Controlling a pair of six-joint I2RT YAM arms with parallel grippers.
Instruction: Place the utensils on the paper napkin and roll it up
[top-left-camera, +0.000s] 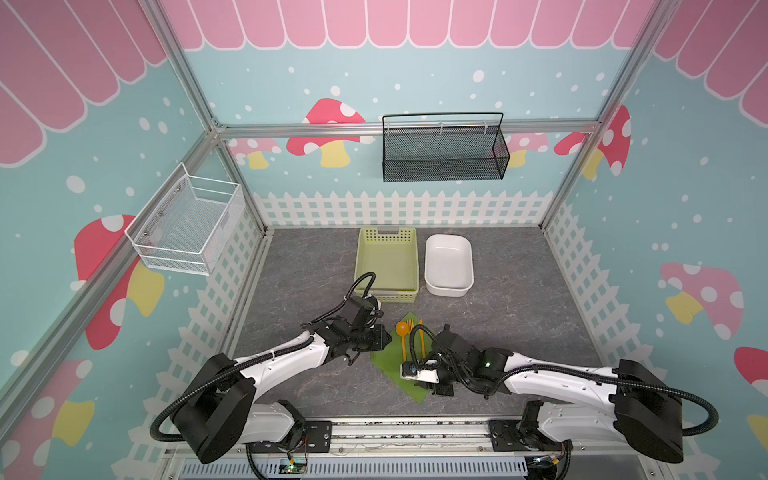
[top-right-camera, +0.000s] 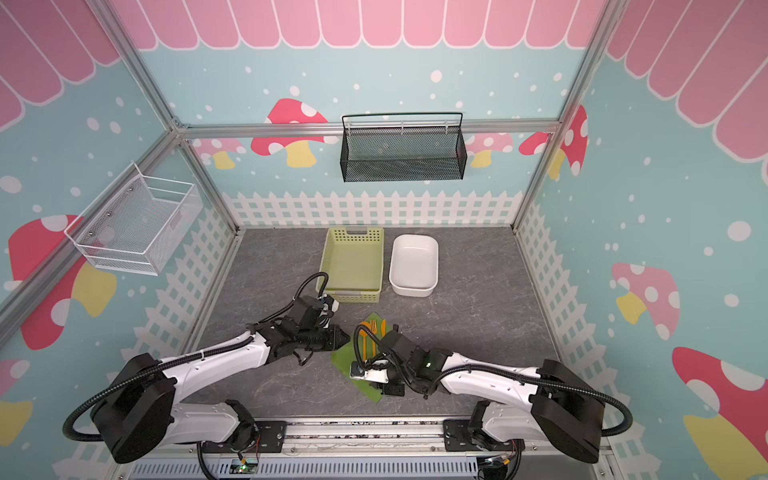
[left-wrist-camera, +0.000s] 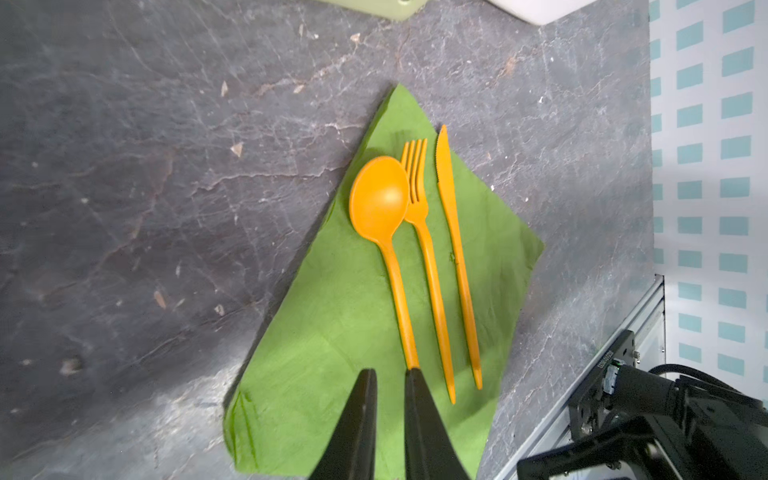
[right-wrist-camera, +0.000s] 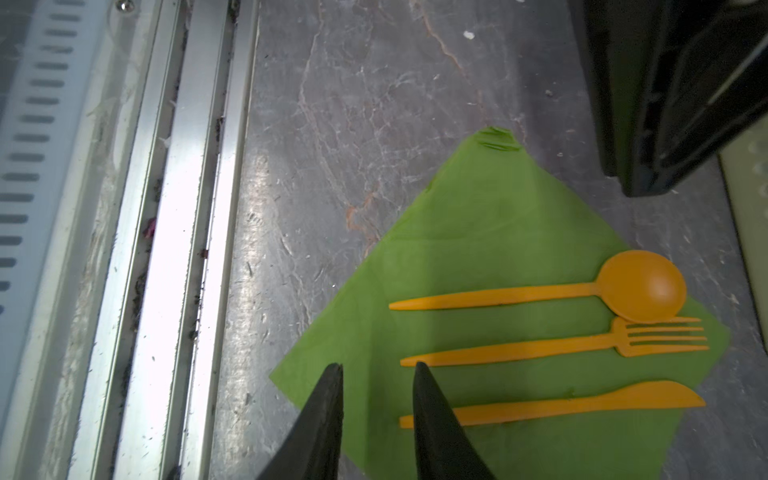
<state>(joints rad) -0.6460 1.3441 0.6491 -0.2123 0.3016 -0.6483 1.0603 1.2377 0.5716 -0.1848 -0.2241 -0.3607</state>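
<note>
While the spoon (left-wrist-camera: 378, 199), fork (left-wrist-camera: 428, 257) and knife (left-wrist-camera: 455, 249) are laid side by side on the green paper napkin (left-wrist-camera: 332, 345), it is seen flat and unrolled on the grey table (left-wrist-camera: 166, 208), near the yellow-green basket (top-left-camera: 388, 239) and white dish (top-left-camera: 446, 289). The left gripper (left-wrist-camera: 390, 372) is shown with jaws a narrow gap apart, nothing between them, one fingertip at the spoon handle's end. The right gripper (right-wrist-camera: 378, 365) is shown with jaws apart, empty, by the knife handle.
</note>
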